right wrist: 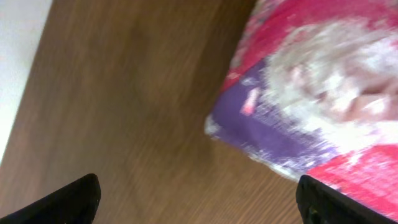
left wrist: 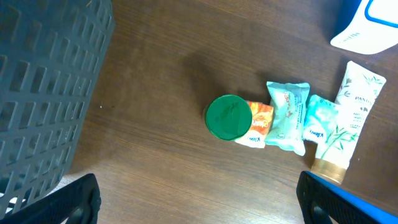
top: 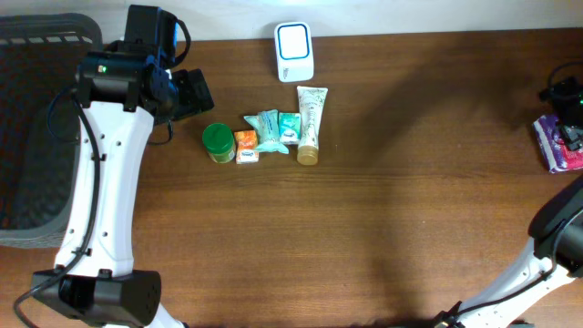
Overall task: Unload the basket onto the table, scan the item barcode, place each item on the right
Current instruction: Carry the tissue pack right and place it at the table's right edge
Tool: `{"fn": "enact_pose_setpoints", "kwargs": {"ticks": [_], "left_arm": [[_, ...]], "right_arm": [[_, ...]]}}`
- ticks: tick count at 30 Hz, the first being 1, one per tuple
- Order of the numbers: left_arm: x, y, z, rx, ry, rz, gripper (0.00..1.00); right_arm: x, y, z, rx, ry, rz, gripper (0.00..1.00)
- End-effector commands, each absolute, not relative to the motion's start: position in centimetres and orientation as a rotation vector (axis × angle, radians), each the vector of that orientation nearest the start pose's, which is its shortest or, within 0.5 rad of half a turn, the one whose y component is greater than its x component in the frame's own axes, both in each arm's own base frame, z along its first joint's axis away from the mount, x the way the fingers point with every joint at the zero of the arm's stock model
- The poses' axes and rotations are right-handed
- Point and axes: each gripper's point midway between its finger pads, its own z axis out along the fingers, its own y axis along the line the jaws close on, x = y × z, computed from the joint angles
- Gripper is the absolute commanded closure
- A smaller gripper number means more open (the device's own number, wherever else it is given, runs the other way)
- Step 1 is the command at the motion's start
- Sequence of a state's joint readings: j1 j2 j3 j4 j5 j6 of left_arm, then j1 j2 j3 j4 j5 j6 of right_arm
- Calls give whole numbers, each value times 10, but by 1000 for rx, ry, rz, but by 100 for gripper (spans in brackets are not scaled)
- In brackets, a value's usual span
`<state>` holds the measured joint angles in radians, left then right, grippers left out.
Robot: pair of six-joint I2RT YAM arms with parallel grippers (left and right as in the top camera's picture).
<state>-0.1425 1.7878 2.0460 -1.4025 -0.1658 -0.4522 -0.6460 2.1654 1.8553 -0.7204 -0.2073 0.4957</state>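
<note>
A row of items lies at the table's middle back: a green-lidded jar (top: 217,139) (left wrist: 228,116), an orange packet (top: 246,147) (left wrist: 259,122), two teal packets (top: 270,130) (left wrist: 287,115) and a cream tube (top: 310,123) (left wrist: 347,118). My left gripper (top: 191,93) (left wrist: 199,200) hangs open just left of the row, with bare wood between its fingers. A purple and pink packet (top: 556,146) (right wrist: 317,87) lies at the far right edge. My right gripper (top: 572,107) (right wrist: 199,200) is open over it, holding nothing. No barcode shows.
A white scanner (top: 294,51) (left wrist: 367,25) stands at the back behind the tube. A dark grey mesh basket (top: 36,137) (left wrist: 43,93) fills the left side, close to my left arm. The table's back edge runs just behind the scanner.
</note>
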Motion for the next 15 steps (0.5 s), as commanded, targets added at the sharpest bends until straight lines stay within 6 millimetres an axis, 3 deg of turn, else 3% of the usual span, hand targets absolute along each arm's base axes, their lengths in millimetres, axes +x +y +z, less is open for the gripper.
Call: {"fn": "enact_pose_setpoints", "kwargs": {"ticks": [1,2,5,9,12,15], "left_arm": [[398,-25,279,-454,2623,49,1],[398,-25,279,-454,2623,49,1],[398,-25,279,-454,2623,49,1],[398,-25,279,-454,2623,49,1],[398,-25,279,-454,2623,48,1],[398,-25,279,-454,2623,49,1]], "right_arm": [[483,-252,206,1069,2138,290,1],[498,-201,231,832,2182,419,1],[508,-105,240,487,2274,695,1],[502,36,196,177,2518,798,1],[502,104,152,30,2654,565,3],[503,147,111,54,2718,345,22]]}}
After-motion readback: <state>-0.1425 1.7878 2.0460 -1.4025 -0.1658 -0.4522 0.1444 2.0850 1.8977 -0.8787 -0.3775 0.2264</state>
